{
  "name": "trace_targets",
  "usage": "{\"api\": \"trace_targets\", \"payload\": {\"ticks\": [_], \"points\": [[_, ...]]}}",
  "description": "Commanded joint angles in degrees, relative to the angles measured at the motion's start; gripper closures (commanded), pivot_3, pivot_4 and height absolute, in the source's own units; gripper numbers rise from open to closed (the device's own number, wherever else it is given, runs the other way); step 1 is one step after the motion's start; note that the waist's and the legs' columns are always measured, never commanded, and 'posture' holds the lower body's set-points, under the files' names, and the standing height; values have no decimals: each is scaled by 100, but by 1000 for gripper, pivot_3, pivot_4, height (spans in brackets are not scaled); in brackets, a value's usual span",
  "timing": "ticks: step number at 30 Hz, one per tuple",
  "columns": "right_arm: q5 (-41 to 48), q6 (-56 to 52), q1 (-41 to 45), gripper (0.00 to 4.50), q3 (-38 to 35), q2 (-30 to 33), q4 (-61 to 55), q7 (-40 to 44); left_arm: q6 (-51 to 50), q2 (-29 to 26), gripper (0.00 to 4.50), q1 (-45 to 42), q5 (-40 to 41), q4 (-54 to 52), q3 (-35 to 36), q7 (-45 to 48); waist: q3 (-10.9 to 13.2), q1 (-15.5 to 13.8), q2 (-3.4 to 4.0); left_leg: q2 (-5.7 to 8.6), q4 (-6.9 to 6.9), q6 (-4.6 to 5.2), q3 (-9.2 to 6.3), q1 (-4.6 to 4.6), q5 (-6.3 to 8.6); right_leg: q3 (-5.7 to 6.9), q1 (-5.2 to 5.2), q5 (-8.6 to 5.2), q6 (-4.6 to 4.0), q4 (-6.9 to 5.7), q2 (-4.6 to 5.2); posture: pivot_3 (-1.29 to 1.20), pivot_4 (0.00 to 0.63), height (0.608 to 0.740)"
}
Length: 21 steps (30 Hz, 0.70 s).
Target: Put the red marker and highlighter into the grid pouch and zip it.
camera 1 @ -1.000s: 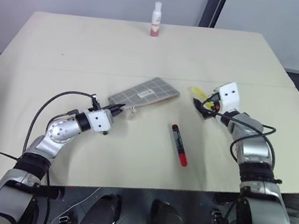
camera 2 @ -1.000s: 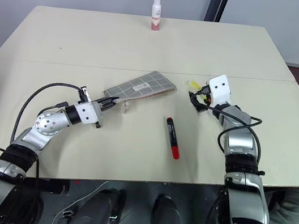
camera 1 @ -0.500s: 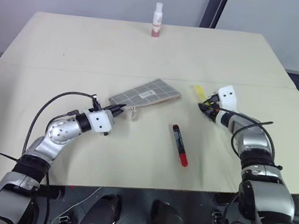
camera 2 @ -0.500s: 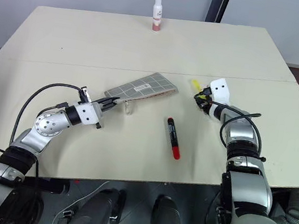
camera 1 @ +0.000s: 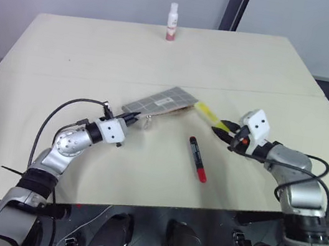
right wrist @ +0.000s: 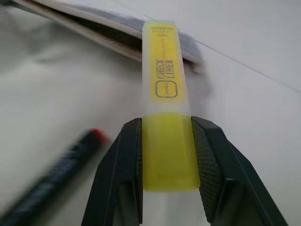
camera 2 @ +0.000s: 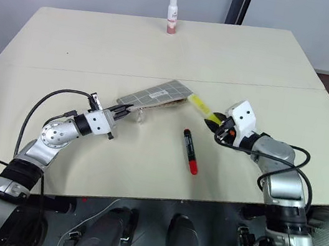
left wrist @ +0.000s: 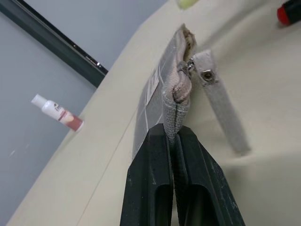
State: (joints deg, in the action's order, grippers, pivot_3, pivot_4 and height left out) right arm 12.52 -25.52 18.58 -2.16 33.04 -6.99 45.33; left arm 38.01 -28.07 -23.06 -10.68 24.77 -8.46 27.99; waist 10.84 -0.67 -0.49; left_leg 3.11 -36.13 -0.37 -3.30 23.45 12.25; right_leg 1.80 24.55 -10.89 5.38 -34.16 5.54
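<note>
The grid pouch (camera 1: 160, 102) lies mid-table, its near corner lifted and its mouth slightly open. My left gripper (camera 1: 133, 116) is shut on that corner. The yellow highlighter (camera 1: 207, 112) is held above the table, and my right gripper (camera 1: 225, 130) is shut on its rear end; its front tip points at the pouch's right end, close to the mouth. In the right wrist view the highlighter (right wrist: 165, 117) sits between the two fingers. The red marker (camera 1: 197, 159) lies flat on the table between the arms, nearer the front edge.
A white bottle with a red label (camera 1: 172, 21) stands at the table's far edge. A grey strap with a snap (left wrist: 218, 110) hangs from the pouch's corner. The tabletop (camera 1: 102, 43) is wide and beige.
My right gripper closed on the highlighter, lifted it off the table and carried it back toward the robot. The left gripper held still.
</note>
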Motion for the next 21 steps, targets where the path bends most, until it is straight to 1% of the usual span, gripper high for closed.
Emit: {"api": "trace_targets", "payload": {"ticks": [1, 8, 13, 17, 21], "points": [[-30, -90, 6, 3583, 236, -131, -391, -187, 40, 23, 4500, -162, 94, -21, 11, 8, 0, 3, 0, 0, 0, 0, 0, 0, 0, 0, 0, 0, 0, 0, 0, 0, 150, 740], [-297, 78, 298, 3583, 430, -167, 77, -429, 86, 39, 4500, -304, 112, 71, -8, 87, 0, -13, 0, 5, 0, 1, 2, 2, -1, 1, 1, 3, -2, 4, 2, 0, 150, 740], [-233, 163, 534, 3583, 427, -303, 320, -482, -3, 200, 4500, -210, 312, -32, 5, 149, 1, -10, -1, 5, 3, 1, 1, 3, 0, 2, 1, 7, -8, 6, 1, 0, 150, 740], [-316, 218, 691, 3583, 635, -342, 505, -396, 128, 107, 4500, -207, 227, -138, -58, 300, 1, -2, -1, 4, 3, 1, 1, 2, -1, 2, 1, 7, -7, 4, -1, 0, 150, 740], [-748, 514, 935, 3583, 1058, -129, 627, -205, 229, 5, 4500, -329, 306, -85, -74, 473, 1, -2, -1, 4, 2, 2, 1, 2, -1, 2, 2, 12, -16, 3, -2, 0, 150, 740]]}}
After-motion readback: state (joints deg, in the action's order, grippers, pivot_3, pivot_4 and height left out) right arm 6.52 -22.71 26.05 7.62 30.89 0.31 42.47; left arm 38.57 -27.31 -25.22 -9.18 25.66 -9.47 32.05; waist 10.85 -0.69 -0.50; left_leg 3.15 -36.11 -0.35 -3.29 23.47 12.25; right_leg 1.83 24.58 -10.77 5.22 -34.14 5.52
